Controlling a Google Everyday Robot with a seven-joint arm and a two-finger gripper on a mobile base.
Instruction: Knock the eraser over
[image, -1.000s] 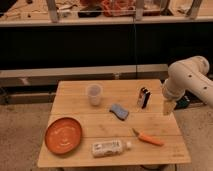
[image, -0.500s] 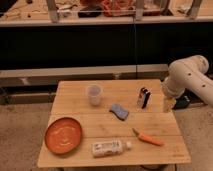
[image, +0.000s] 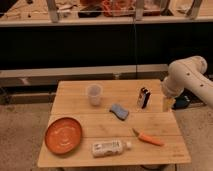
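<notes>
Barely shifted, gripper (image: 168, 103) hangs near the upright eraser (image: 143, 97) (open or closed, cannot tell)

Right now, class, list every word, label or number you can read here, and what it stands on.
No text here can be read.
Bottle lying beside the orange plate: label print too blurred.
Eraser: white face, nothing legible.
Gripper, right of the eraser: no readable marking.
</notes>
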